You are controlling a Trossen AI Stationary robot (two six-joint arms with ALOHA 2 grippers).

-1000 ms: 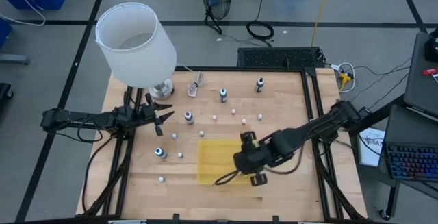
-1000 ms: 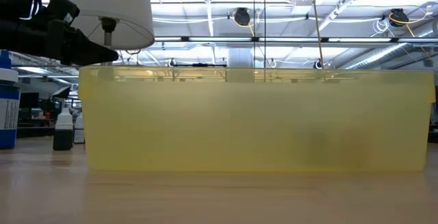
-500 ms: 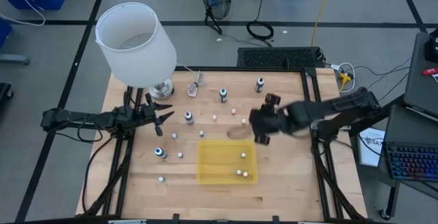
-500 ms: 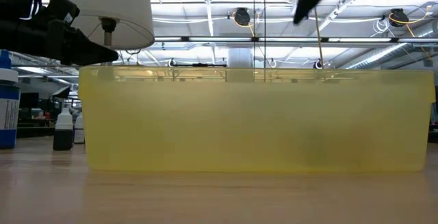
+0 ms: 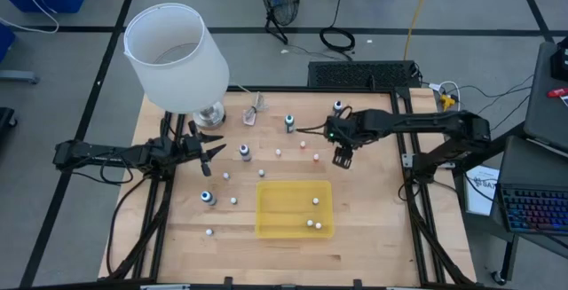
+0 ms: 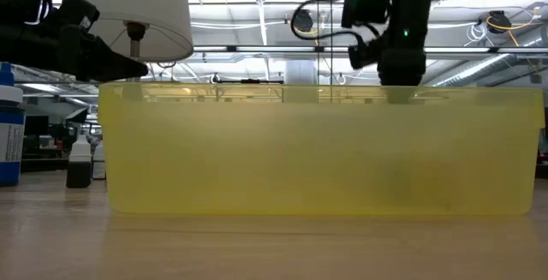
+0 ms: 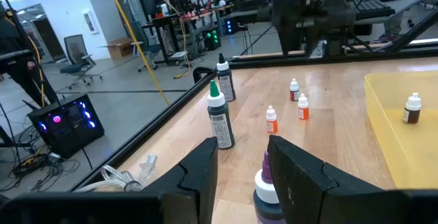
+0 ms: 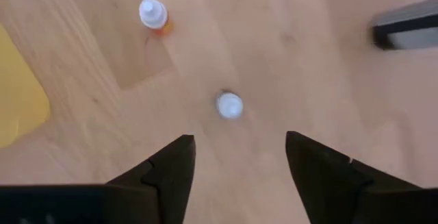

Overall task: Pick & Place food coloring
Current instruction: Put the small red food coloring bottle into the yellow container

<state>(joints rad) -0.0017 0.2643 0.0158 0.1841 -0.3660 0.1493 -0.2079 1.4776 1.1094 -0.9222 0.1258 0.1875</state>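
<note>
**Right gripper spread wide above a small white-capped bottle**

The right gripper (image 5: 343,155) hangs over the table's far-right part, beyond the yellow tray (image 5: 271,212), fingers (image 8: 164,172) spread wide with nothing between them. Straight below it, in the right wrist view, stands one tiny bottle of food coloring (image 8: 229,105), seen cap-on as a pale round dot on the bare wood; a second one with an orange body (image 8: 153,13) stands apart from it, nearer the tray's corner.

The rest of the food coloring is scattered across the table (image 5: 373,228): taller dark bottles with pale caps (image 5: 289,123), one with a green tip (image 7: 219,120), and many smaller whitish or reddish ones (image 5: 279,152). Three small bottles (image 5: 311,223) lie inside the tray.

The left gripper (image 5: 213,150) waits at the table's left side near the lamp (image 5: 173,55), fingers parted, a dark bottle (image 7: 267,193) just ahead of them.
</note>
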